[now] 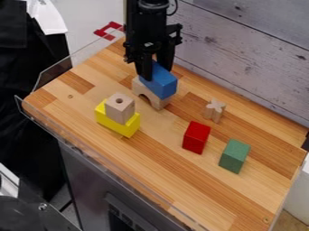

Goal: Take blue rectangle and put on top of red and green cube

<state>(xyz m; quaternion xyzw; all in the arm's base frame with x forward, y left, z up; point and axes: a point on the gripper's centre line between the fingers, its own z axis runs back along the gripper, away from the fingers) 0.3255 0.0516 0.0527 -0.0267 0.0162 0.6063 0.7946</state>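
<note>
Pincer [156, 75] clamped on blue block [163, 83] | block's far end hidden | wooden arch [159, 103] beneath, partly covered

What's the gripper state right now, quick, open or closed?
Gripper: closed on the blue block, at the wooden arch.

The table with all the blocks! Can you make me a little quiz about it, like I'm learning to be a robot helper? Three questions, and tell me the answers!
1. True or false: the red block and the green block stand apart.
2. Fill in the colour: the wooden block with a hole sits on the ____ block.
3. Which block is between the fingers of the gripper? A) green B) blue C) red

Key: 1. true; 2. yellow; 3. B
</note>
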